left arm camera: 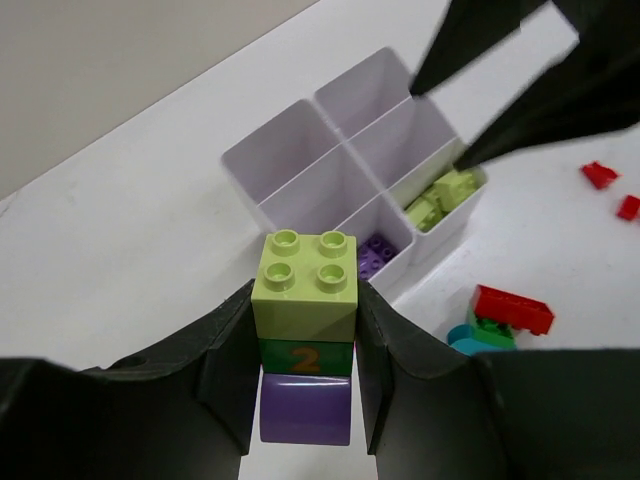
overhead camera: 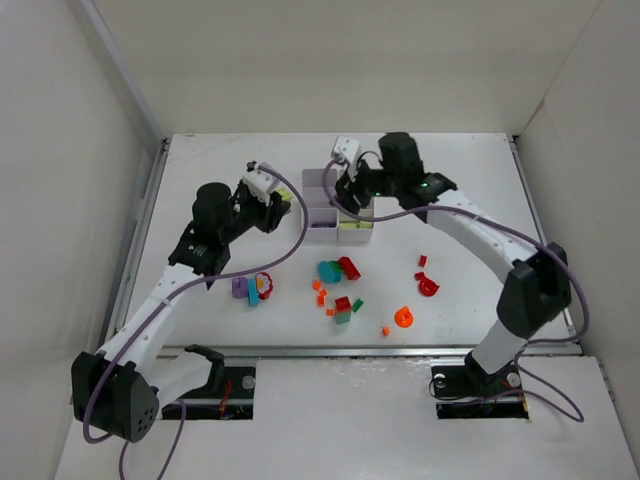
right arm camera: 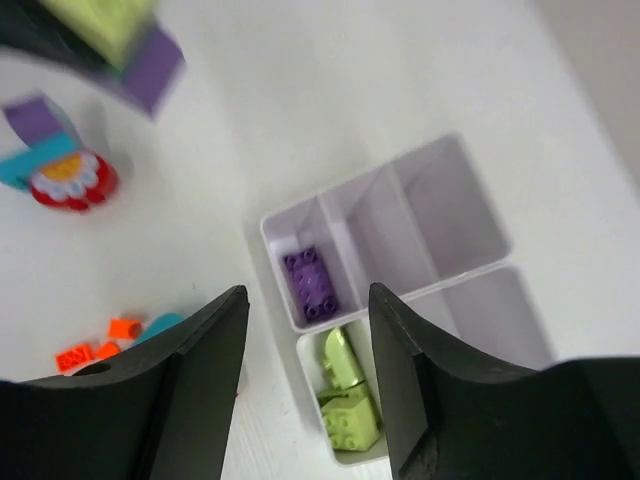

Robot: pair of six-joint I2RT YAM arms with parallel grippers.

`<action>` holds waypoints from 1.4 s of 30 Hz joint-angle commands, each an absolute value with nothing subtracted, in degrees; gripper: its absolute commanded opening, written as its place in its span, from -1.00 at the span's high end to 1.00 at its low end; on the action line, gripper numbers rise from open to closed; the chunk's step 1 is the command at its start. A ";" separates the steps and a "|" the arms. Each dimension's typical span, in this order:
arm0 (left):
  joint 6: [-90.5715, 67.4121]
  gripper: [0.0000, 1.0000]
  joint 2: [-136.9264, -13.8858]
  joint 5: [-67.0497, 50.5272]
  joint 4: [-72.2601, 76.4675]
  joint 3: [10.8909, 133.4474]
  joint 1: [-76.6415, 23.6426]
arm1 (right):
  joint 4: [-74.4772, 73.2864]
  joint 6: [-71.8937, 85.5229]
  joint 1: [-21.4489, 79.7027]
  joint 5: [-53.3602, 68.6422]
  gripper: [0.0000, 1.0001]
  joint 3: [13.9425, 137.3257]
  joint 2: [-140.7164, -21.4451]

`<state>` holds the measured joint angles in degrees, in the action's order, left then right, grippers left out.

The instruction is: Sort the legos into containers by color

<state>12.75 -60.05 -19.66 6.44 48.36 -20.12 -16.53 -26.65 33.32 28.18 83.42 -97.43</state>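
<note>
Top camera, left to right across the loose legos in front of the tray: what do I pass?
Purple, teal and red plastic cluster → teal round piece → small dark green brick → tiny orange brick → orange round piece → red round piece.

**One numeral readable: a "2" on a brick**

In the left wrist view, an orange "2" is printed on the side face of a dark green brick (left arm camera: 305,357). It is seen upright and centred on that face. The brick is stacked at six o'clock of a lime brick (left arm camera: 305,283) and at twelve o'clock of a purple brick (left arm camera: 305,408). The stack is seen at six o'clock of the white tray (left arm camera: 440,235).
</note>
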 commanded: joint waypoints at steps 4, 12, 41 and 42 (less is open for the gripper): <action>9.06 1.00 -64.06 -42.08 18.54 54.04 -20.04 | -8.88 -22.50 30.24 52.70 -0.15 82.79 -89.56; 2.29 1.00 -69.96 -59.14 26.98 61.33 -20.04 | -9.40 -24.52 29.71 56.59 -0.17 80.95 -85.08; 1.58 1.00 -71.46 -67.51 27.51 61.96 -20.04 | -9.40 -19.87 30.23 56.69 0.19 85.25 -87.27; 1.58 1.00 -71.46 -67.50 27.51 61.96 -20.04 | -9.40 -19.86 30.23 55.99 0.29 85.25 -87.28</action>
<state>2.39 -72.47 -65.49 25.71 61.63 -19.84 -12.21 -21.06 30.09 55.77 81.95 -86.94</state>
